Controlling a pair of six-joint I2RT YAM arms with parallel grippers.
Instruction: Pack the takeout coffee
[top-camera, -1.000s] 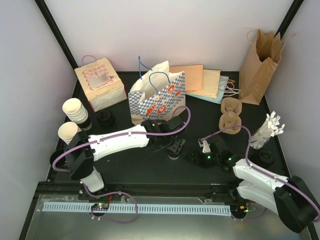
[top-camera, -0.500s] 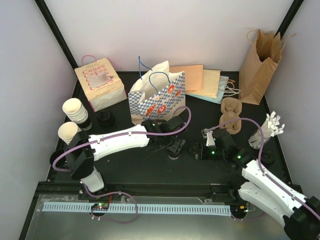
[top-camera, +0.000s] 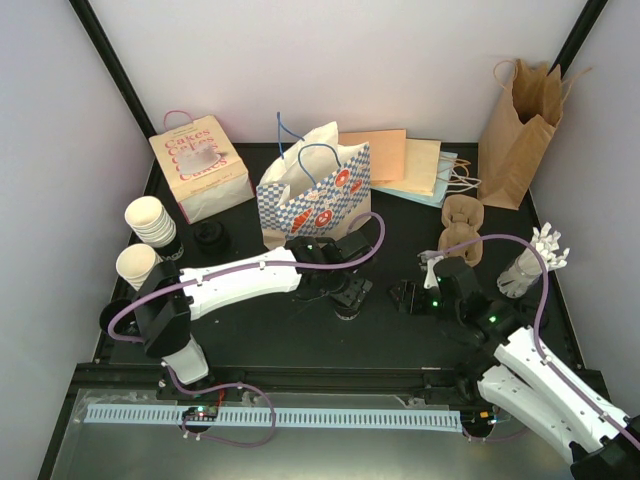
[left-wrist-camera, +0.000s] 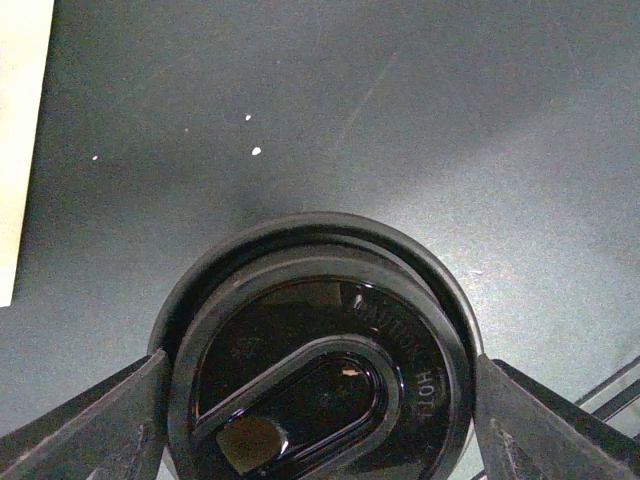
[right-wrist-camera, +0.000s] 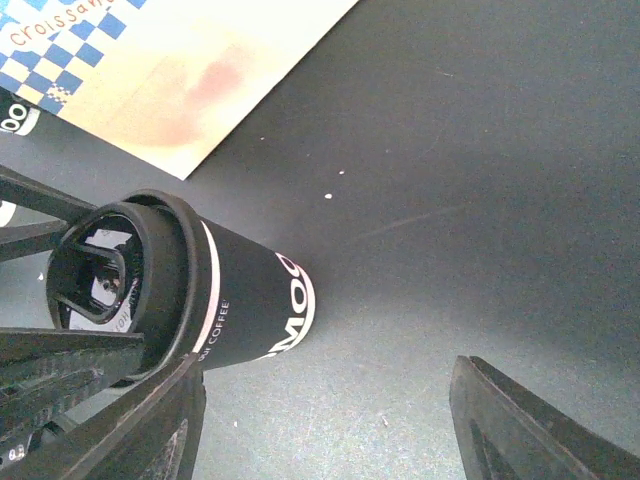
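Presently the black lidded cup (right-wrist-camera: 240, 300) stands upright on the table (top-camera: 250, 330) near the checked bag (top-camera: 315, 200). The left gripper (left-wrist-camera: 320, 385) has its jaws flanking the lid, probably steadying it; whether they pinch cannot be told. The right gripper (right-wrist-camera: 327, 375) has its jaws spread, empty, alongside.

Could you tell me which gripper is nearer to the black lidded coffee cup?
Left. The left gripper straddles the cup at its lid, one finger each side; the right gripper hangs open to the cup's right, clear of it.
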